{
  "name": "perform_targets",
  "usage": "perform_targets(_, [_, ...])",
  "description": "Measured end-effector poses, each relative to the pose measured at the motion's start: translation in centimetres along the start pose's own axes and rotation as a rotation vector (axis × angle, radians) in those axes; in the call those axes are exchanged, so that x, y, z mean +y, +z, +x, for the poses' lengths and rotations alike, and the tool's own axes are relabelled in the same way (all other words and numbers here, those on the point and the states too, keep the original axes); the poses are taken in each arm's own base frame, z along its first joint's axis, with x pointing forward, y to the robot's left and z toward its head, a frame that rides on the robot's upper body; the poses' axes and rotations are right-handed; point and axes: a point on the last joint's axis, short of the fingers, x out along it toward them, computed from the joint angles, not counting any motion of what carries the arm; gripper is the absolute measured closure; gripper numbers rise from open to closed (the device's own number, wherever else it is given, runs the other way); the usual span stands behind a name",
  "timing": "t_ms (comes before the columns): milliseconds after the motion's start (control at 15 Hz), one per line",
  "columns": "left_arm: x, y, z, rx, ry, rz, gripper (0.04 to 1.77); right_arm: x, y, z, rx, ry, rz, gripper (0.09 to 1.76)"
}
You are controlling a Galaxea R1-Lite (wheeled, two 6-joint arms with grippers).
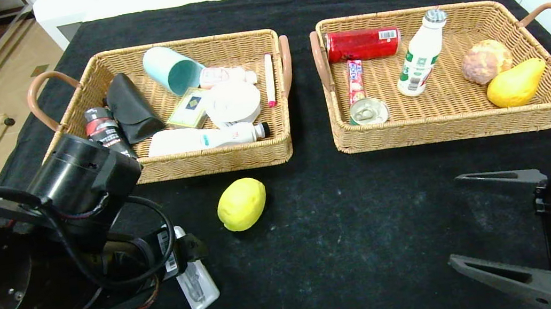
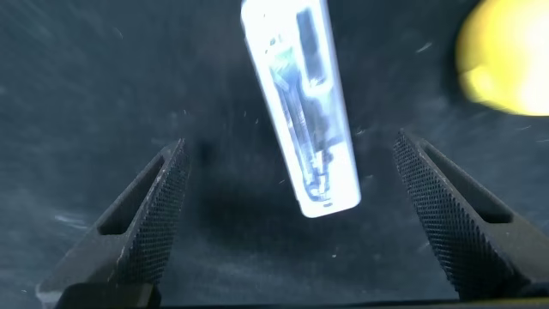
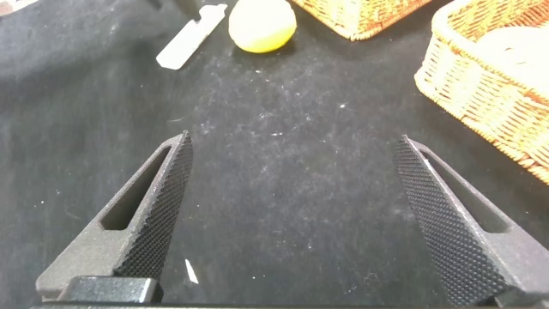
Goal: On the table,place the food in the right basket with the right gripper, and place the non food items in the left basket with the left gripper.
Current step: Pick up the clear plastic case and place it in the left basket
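While the left gripper hangs with fingers spread wide over the clear case at 7 o'clock on the surface, the lemon lies near centre; the right gripper, fingers apart and empty, sits at 4 o'clock.

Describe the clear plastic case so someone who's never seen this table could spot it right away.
Start at the black-clothed table, near edge, in front of the left tan wicker basket. Beside the yellow lemon, under the left end effector, lies the clear slim plastic case, the only flat, see-through item outside the baskets.
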Motion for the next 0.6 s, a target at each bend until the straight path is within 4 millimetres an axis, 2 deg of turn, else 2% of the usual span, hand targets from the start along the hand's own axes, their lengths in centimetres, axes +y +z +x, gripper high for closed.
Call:
perform_targets(267, [0.3, -0.3, 1.3, 0.065, 0.001, -0.007, 0.09, -0.1, 0.1, -0.1, -0.002, -0.006, -0.003, 0.14])
perform_targets(600, [0.3, -0.4, 2.5, 0.025, -0.032, -0.035, 0.09, -0.1, 0.0, -0.1, 0.001, -0.006, 0.000, 0.14])
